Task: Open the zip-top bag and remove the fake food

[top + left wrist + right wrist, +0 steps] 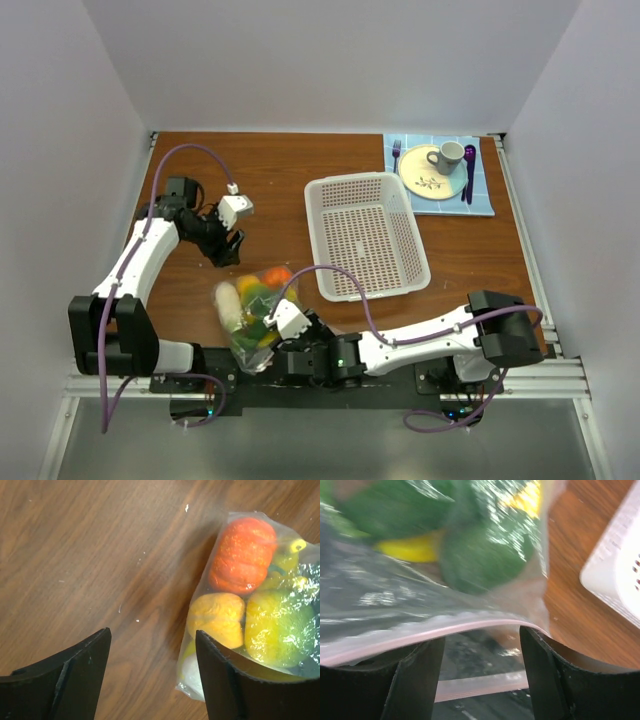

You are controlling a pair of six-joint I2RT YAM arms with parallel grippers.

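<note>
The bag (252, 318) of fake food (242, 555) lies just off the basket's (368, 235) near-left corner. My right gripper (482, 634) stands open astride its pink zip strip (395, 645), pinching nothing. My left gripper (152, 631) hangs open and empty beside the sealed end, I judge to anchor it.

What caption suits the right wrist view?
Right gripper, jaws apart, at the pinkish zip strip of the zip-top bag; green and yellow fake food inside, white basket beside.
</note>
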